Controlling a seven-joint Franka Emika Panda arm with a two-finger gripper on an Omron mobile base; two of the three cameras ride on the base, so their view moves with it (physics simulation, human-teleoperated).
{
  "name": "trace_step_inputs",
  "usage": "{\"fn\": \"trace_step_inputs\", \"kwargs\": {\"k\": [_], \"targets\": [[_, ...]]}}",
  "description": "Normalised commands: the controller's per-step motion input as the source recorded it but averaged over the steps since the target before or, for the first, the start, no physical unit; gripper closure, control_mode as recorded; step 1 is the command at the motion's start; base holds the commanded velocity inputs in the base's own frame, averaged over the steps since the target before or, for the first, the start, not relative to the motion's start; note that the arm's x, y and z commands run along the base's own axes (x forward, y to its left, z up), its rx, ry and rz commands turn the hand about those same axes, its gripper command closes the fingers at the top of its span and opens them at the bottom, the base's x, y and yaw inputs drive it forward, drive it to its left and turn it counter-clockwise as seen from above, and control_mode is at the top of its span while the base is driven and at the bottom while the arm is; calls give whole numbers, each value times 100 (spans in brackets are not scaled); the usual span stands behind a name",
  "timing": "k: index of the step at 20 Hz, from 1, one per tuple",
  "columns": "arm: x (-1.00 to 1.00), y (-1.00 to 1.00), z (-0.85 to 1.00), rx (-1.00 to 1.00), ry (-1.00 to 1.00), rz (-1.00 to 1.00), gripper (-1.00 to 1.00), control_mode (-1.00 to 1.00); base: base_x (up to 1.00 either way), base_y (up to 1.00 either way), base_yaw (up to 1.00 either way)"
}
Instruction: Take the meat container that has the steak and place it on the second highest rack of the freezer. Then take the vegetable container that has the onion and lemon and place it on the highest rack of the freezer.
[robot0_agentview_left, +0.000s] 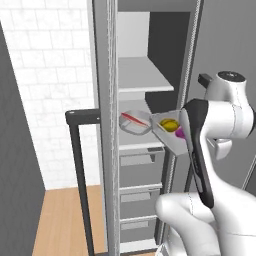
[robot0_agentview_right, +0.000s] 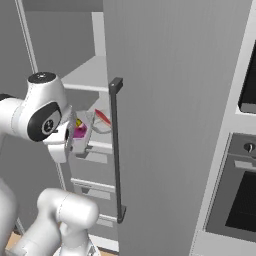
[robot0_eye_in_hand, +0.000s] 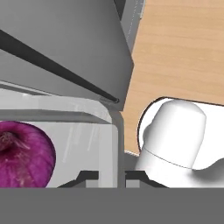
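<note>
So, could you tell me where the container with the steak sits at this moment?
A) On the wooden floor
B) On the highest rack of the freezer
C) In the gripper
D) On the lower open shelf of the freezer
D: the round clear container with the steak rests on the lower open shelf of the freezer, below the highest rack.

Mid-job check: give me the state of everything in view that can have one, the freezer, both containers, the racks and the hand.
freezer door: swung open.
meat container: on the second highest rack, steak inside.
vegetable container: held at its rim, off the shelves, tilted; onion and lemon inside.
highest rack: bare.
hand: shut on the vegetable container's rim.
drawers: closed.
</note>
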Motion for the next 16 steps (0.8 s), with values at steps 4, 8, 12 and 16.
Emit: {"fn": "trace_step_inputs", "kwargs": {"k": [4,8,12,16], "targets": [[3,8,61,4,-16,-5,100,-100,0,0,0],[9,1,68,7,-15,-6,100,-100,0,0,0],[23,2,51,5,-9,-4,100,-100,0,0,0],[71,2,30,1,-7,-4,100,-100,0,0,0]]}}
